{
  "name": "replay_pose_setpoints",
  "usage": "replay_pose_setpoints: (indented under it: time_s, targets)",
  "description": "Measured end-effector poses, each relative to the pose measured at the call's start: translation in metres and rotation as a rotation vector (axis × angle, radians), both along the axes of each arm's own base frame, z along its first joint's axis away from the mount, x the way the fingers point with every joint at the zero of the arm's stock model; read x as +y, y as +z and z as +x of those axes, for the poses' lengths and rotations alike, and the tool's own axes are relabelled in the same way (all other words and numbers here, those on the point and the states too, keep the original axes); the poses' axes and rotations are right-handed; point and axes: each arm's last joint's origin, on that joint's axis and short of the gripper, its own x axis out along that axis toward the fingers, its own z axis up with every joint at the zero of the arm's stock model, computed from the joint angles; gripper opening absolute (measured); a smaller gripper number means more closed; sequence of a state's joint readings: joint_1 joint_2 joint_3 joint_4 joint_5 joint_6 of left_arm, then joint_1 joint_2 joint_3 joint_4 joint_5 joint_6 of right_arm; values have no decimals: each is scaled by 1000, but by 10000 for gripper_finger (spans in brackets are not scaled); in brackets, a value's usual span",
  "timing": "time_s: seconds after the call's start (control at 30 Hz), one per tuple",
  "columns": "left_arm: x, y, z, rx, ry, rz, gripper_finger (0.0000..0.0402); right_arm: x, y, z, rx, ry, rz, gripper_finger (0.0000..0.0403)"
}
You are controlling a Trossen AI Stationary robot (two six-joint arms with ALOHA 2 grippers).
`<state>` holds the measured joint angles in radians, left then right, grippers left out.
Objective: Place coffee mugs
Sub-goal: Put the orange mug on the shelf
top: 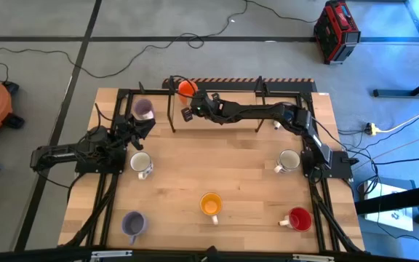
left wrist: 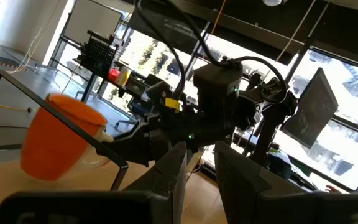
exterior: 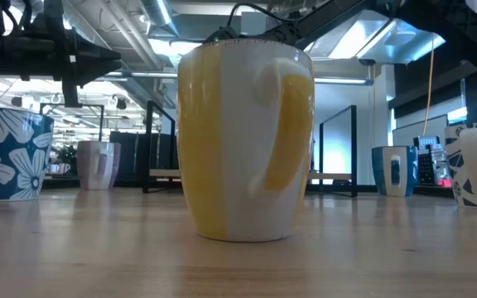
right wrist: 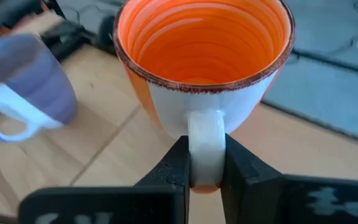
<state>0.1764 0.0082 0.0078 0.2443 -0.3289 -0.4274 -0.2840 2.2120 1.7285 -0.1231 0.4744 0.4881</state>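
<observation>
My right gripper [right wrist: 206, 167] reaches along the table's far edge and is shut on an orange mug [right wrist: 204, 68], which also shows in the high view [top: 187, 87] and the left wrist view [left wrist: 61, 140]. A pale purple mug [top: 144, 109] stands on its base at the far left, blurred in the right wrist view [right wrist: 23, 87]. My left gripper [top: 140, 129] sits just on the near side of that purple mug, open, with nothing between its fingers [left wrist: 199, 177]. Other mugs stand on the table: white [top: 141, 164], yellow [top: 210, 204], purple [top: 133, 223], red [top: 299, 218], white [top: 289, 160]. My right gripper pinches the orange mug's white handle [right wrist: 205, 138] between its two fingers, one on each side of the loop. The fingers come from the table's right side, slanting slightly down. The mug sits upright with its opening up; its base is clear of the table.
A black metal frame [top: 172, 109] with upright posts stands along the far edge, near the held mug. A yellow and white mug [exterior: 243, 141] fills the low view. Bare wood [top: 224, 156] lies in the table's middle between the standing mugs.
</observation>
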Motion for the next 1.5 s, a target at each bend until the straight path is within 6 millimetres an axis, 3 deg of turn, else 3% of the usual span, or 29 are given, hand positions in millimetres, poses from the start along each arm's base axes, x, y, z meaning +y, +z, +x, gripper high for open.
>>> replay_pose_setpoints:
  time_s: [0.17, 0.37, 0.57, 1.03, 1.5]
  targets:
    - [0, 0, 0, 4, 0, 0, 76, -8, 5, 1, -46, -4, -37, 33]
    - [0, 0, 0, 5, 0, -1, 76, -11, -18, 4, -11, 10, -9, 33]
    - [0, -1, 0, 11, 0, -1, 76, -9, -16, 5, -19, 21, -5, 34]
    - [0, -1, 0, 21, 6, 13, 76, -10, -11, 8, -57, 66, -13, 186]
    - [0, -1, 0, 21, 7, 13, 76, -3, -12, 12, -51, 232, 22, 197]
